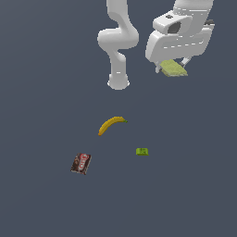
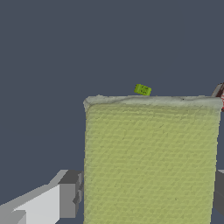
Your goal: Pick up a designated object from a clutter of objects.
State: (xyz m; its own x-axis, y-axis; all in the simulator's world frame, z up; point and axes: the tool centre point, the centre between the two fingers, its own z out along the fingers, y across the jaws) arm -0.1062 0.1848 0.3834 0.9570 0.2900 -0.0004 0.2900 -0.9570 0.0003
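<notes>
The designated object, a flat pale yellow-green sponge-like slab (image 1: pixel 174 69), hangs well above the floor at the exterior view's upper right, under the white hand. My gripper (image 1: pixel 172 66) is shut on it. In the wrist view the slab (image 2: pixel 151 157) fills the space between the grey fingers (image 2: pixel 69 199), one on each side edge. The rest of the clutter lies on the floor: a yellow banana (image 1: pixel 111 124), a tiny bright green block (image 1: pixel 142 151) (image 2: pixel 142 89) and a dark brown-red packet (image 1: pixel 81 163), whose corner (image 2: pixel 222 94) peeks past the slab.
The arm's white base (image 1: pixel 118 82) stands behind the banana. A plain dark grey floor (image 1: pixel 41 92) lies under everything.
</notes>
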